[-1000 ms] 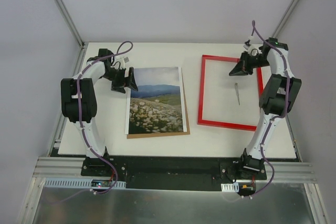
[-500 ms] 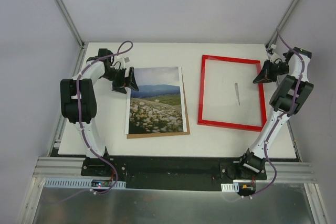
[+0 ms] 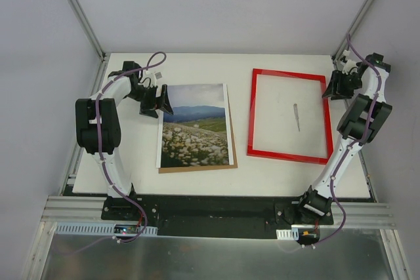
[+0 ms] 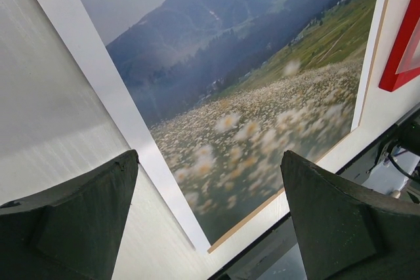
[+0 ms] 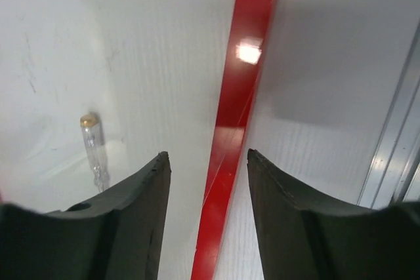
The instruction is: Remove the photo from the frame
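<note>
Here the frame lies flat on the table, its right rail just under the right gripper. From above we cannot judge that gripper's fingers. Its wrist view shows them apart, holding nothing, with the red rail running up between them. Off its left finger, that view also shows a small clear tube with a gold cap on the pane; from above it is only a grey sliver. The photo lies outside the frame on a brown backing board, below the left gripper. That gripper's fingers are also spread and empty over the print's white border.
</note>
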Robot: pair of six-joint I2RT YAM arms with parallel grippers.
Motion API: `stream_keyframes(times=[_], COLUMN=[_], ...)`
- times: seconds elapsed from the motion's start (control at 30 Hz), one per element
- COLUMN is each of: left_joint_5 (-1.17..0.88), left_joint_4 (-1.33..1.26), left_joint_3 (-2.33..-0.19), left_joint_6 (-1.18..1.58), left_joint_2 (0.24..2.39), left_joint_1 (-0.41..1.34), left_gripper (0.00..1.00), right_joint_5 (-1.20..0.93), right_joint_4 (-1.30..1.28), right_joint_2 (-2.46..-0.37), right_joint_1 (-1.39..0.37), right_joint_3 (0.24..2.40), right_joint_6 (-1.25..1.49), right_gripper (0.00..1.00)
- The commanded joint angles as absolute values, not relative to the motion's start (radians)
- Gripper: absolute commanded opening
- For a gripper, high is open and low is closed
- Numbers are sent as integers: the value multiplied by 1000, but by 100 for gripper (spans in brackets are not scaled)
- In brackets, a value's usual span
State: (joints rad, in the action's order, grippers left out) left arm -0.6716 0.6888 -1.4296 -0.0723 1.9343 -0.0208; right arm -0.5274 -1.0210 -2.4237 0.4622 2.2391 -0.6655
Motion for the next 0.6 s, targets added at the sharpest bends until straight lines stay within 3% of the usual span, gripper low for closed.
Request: stream_keyframes(times=[0.0,0.2,0.4,0.57], left_joint_5=[-644,-529,-483,-483], left_joint_4=[710,709,707,707], left_joint_3=[-1451,-1473,-1476,-1479], left_joint_6=[-92,-63,-51,-51], left_joint_2=[1931,1951,1970,1991], left_joint_1=[-25,-21,-11,-3], left_gripper=[88,88,88,88], right_joint_5=[-454,-361,-293,-363], right_joint_4=[-942,-833,-695,-658], right_joint_2=[-2382,-2257,-1990,-1818], right_joint_1=[454,427,354,229], right_joint_3=[2260,2120,1879,1726], right_joint_6=[-663,-644,-601,-552], right_gripper=[56,65,66,66])
